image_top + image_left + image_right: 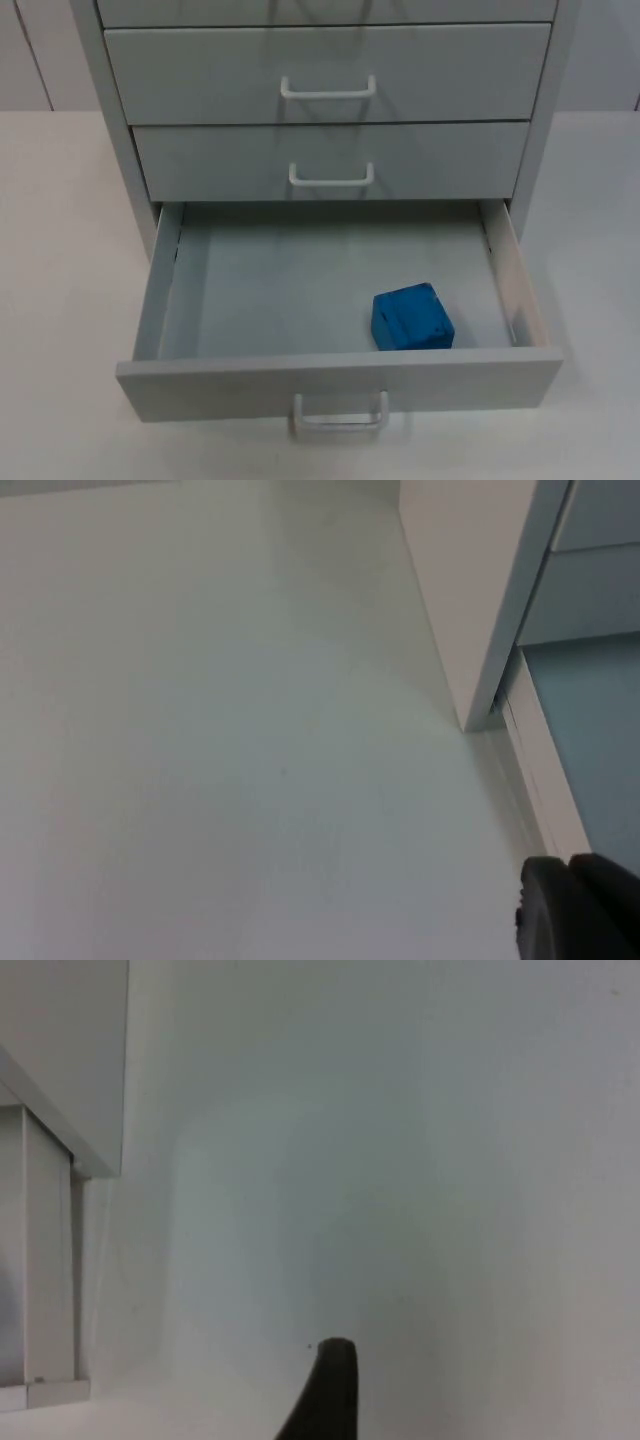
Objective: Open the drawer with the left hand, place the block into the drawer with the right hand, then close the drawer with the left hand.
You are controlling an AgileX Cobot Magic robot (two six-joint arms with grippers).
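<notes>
A blue block [412, 317] lies inside the open bottom drawer [340, 385] of a grey cabinet [327, 75], towards the drawer's front right. The drawer is pulled far out and its white handle [340, 415] faces the table's front edge. My left gripper [575, 915] hovers over the bare table beside the cabinet's left side [455, 590], close to the open drawer's side wall [545, 780]. My right gripper [325, 1390] hovers over the table off the cabinet's right side [60, 1060]. Nothing is seen in either gripper.
Two shut drawers with white handles [328, 88] [331, 177] sit above the open one. White table top [60, 250] spreads to both sides of the cabinet and in front of the drawer.
</notes>
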